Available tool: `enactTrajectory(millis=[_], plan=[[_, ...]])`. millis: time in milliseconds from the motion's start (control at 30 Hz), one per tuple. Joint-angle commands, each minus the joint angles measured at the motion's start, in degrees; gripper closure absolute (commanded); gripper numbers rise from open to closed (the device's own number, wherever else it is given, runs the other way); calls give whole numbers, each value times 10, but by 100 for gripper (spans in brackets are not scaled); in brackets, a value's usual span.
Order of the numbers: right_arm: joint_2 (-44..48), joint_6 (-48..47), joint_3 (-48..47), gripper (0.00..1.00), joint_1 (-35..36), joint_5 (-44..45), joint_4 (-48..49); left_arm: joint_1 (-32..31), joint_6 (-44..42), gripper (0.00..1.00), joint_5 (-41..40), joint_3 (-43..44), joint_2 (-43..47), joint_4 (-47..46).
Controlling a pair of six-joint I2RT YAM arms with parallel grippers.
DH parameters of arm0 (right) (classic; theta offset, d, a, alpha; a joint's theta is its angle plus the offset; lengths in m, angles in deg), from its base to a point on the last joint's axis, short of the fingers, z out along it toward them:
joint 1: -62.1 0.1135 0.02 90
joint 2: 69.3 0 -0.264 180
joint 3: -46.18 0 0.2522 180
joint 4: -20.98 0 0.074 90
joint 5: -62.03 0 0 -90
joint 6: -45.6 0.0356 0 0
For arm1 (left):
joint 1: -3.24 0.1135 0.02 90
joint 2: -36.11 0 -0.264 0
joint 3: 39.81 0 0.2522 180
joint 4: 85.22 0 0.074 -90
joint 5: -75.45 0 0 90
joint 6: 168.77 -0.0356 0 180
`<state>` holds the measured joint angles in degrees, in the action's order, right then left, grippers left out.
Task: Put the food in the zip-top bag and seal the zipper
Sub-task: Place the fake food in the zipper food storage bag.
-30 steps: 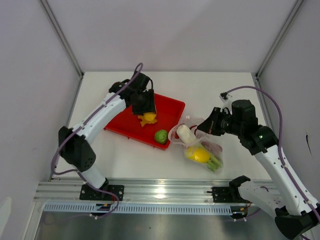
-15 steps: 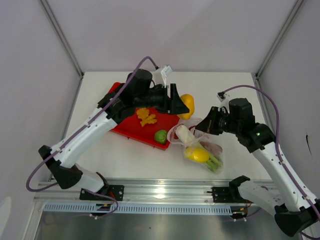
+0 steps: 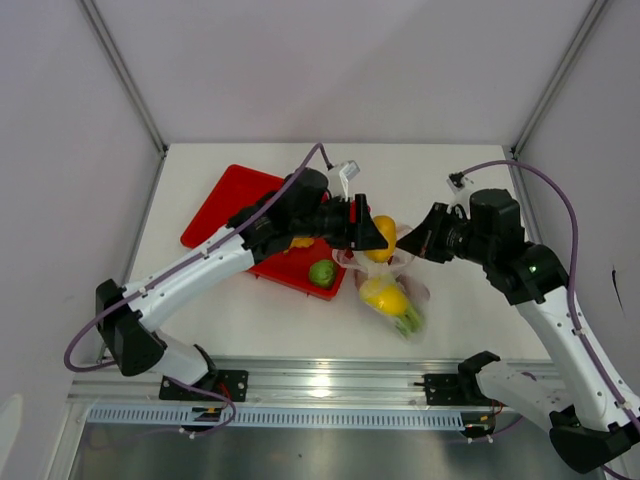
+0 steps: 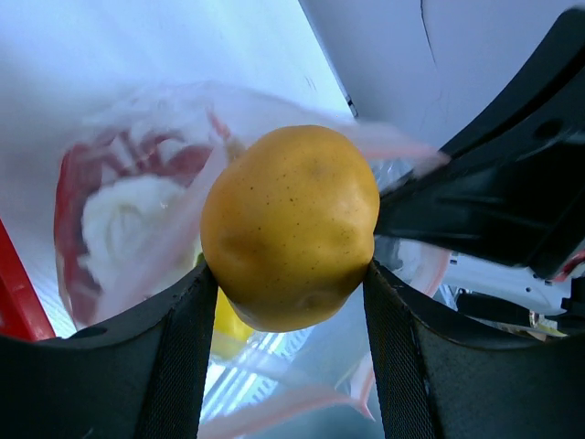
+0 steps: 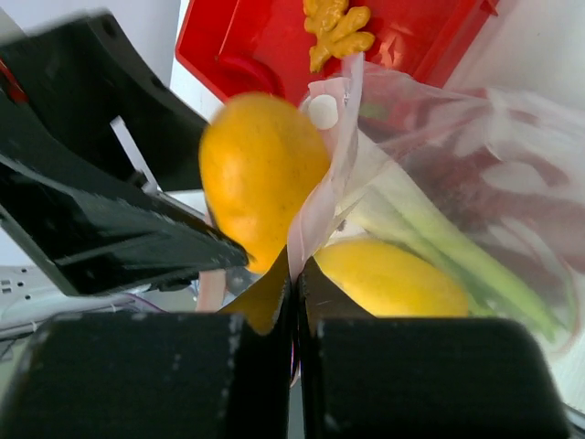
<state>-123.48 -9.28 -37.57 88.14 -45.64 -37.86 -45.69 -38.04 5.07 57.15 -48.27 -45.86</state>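
- Grips a yellow oval fruit (image 4: 291, 224) between the two pads of the left gripper (image 4: 291, 274), jaws spread to the fruit's width and pressed on both of its sides.
- Hangs that fruit at the open mouth of the zip-top bag (image 3: 418, 292), which lies just past the left fingertips.
- Pinches the zipper (image 5: 315, 201) edge of the bag in the right gripper (image 5: 294, 283), jaws clenched tight on the plastic, straight across from the held fruit.
- Shows a second yellow fruit (image 5: 393, 279) and the leek stalk (image 5: 457, 242) already inside the bag, just beyond the right fingertips.
- Shows a red chilli in plain view on the red tray.
- Leaves the green round fruit (image 3: 321, 272) and the orange ruffled piece (image 5: 336, 27) on the red tray (image 3: 225, 200), behind and beside the left wrist.
- Rests the tray on the white table (image 3: 440, 170).
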Motion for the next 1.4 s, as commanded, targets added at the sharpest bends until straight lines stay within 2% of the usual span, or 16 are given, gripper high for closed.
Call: enactTrajectory(millis=[0, 133, 367, 500, 533, 567, 600, 633, 700, 733, 1000, 1067, 1100, 1200, 1267, 1367], plan=[[5, 31, -44, 100, 2, 9, 55, -20, 31, 99, -23, -42, 42, -63], [0, 42, -57, 100, -1, 23, 54, -34, 31, 99, -21, -80, 48, -85], [-17, 63, -71, 100, -8, 9, 71, -50, 22, 100, 8, -61, 12, -81], [-23, 71, -71, 100, -10, 2, 82, -50, 8, 99, 60, -5, -32, -57], [-25, 71, -71, 100, -10, 1, 82, -50, 8, 96, 73, 16, -52, -52], [-26, 70, -69, 100, -13, 0, 82, -50, 2, 67, 87, 37, -62, -33], [-26, 70, -70, 100, -14, 0, 81, -50, -2, 67, 82, 37, -69, -19], [-26, 68, -69, 100, -16, 0, 82, -50, -6, 41, 69, 55, -71, -3], [-24, 63, -73, 100, -24, 0, 76, -50, -17, 25, 30, 39, -47, 10], [-23, 59, -74, 100, -27, 1, 73, -50, -21, 1, -5, 22, -33, 9], [-16, 42, -68, 100, -44, -26, 57, -50, -47, 0, -192, -76, 127, 15], [-13, 41, -66, 100, -45, -31, 54, -48, -33, 0, -271, -78, 141, 62], [-12, 39, -64, 100, -44, -37, 54, -47, -21, 1, -285, -73, 147, 82], [-11, 35, -61, 100, -44, -47, 49, -48, -18, 0, -305, -96, 171, 102], [-8, 32, -53, 100, -44, -53, 50, -47, -30, 0, -296, -107, 186, 75], [-3, 36, -33, 100, -43, -70, 63, -47, -49, 0, -211, -119, 196, 21]])
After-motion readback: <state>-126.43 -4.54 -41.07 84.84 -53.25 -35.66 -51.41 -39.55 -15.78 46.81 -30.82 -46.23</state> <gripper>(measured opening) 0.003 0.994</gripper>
